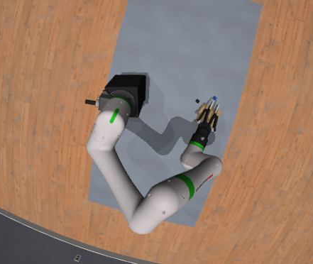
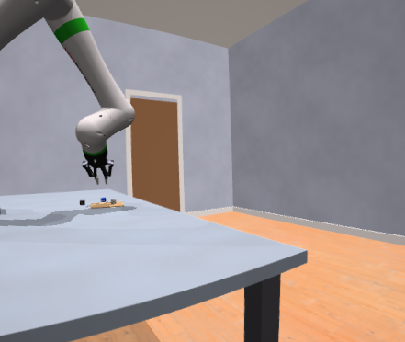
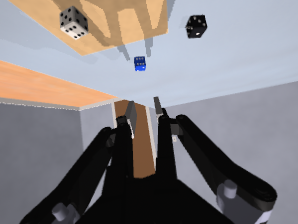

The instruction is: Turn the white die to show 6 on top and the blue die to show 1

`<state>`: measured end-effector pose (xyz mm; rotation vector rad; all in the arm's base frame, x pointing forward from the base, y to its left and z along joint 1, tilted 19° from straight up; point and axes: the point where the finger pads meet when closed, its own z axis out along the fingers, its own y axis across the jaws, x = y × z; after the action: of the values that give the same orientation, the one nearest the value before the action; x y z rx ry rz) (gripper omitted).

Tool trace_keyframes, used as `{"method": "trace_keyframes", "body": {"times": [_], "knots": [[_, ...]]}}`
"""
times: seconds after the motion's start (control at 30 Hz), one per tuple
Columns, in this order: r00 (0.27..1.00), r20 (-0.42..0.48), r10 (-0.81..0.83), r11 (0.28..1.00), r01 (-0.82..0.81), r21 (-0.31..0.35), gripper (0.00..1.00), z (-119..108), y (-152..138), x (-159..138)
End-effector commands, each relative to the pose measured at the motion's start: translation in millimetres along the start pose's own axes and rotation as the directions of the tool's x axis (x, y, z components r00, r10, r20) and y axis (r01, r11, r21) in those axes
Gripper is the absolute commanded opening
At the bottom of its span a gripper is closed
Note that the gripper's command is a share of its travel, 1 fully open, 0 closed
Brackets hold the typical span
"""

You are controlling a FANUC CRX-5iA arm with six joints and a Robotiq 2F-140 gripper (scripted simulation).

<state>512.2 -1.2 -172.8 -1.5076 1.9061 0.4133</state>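
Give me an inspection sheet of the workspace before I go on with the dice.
Surface: grey table, tan mat lying flat on it.
Job's things: white die flat on the mat; blue die on the bare table just off the mat's edge; black die on the table, apart from both.
Clutter: nothing seen.
End effector: raised above the dice, fingers narrowly apart, nothing between them.
Cables: nothing seen.
Surroundings: brown door, grey walls, wooden floor.
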Motion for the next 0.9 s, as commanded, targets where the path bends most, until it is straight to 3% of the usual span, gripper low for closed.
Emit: {"method": "trace_keyframes", "body": {"times": [0.0, 0.1, 0.3, 0.4, 0.87], "knots": [[0.993, -0.121, 0.002, 1.0, -0.002, -0.001, 0.21, 4, 1, -7], [0.973, -0.231, 0.004, 1.0, -0.006, -0.008, 0.21, 8, 2, -14], [0.95, -0.312, 0.003, 1.0, -0.007, -0.01, 0.21, 11, 3, -18], [0.914, -0.406, 0.002, 1.0, -0.006, -0.008, 0.21, 14, 2, -24], [0.824, -0.567, 0.001, 1.0, -0.006, -0.008, 0.21, 20, 1, -38]]}}
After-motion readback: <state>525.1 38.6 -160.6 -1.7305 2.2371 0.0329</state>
